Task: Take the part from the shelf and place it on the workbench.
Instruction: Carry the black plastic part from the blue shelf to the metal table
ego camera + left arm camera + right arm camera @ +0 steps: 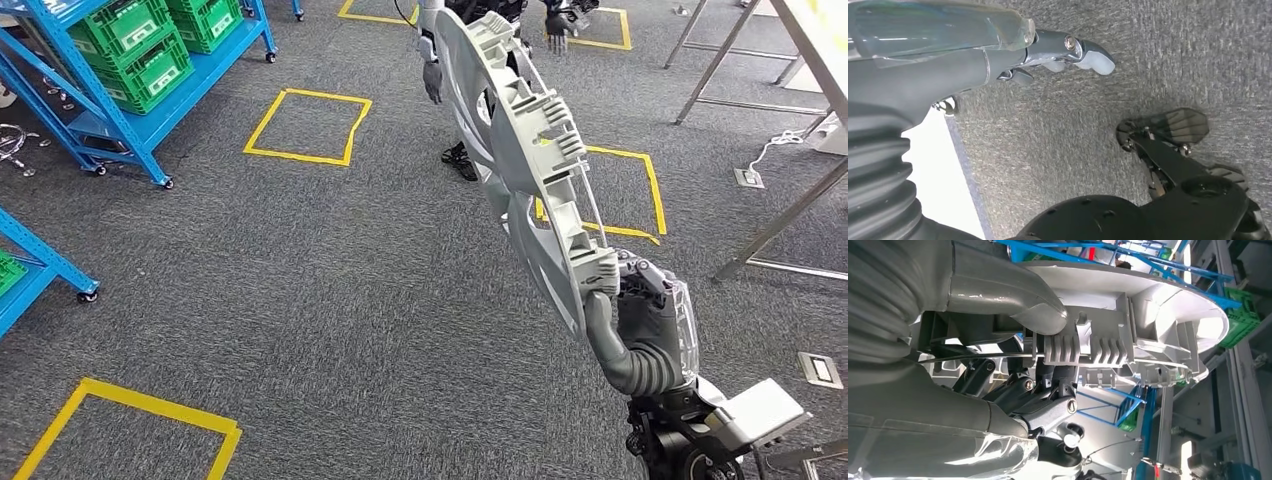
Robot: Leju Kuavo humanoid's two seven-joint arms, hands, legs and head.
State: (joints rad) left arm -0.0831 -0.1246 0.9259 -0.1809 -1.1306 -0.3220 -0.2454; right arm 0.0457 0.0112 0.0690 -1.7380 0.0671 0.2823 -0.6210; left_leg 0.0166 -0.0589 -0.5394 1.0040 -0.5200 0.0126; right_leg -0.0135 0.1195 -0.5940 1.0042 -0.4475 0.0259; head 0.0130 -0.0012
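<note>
— Can we read any words, numbers or brand marks here?

— No, we find none that can be read. The grey moulded part held up by the right hand carries ribs and fins but no lettering we can make out. The green crates on the blue shelf show latticed sides with white label patches we can't read.

— What about signs on the floor?

— We see yellow tape squares on the grey carpet, plain outlines with no writing inside. The left hand, seen from its wrist, shows screws and bare metal, no label.
</note>
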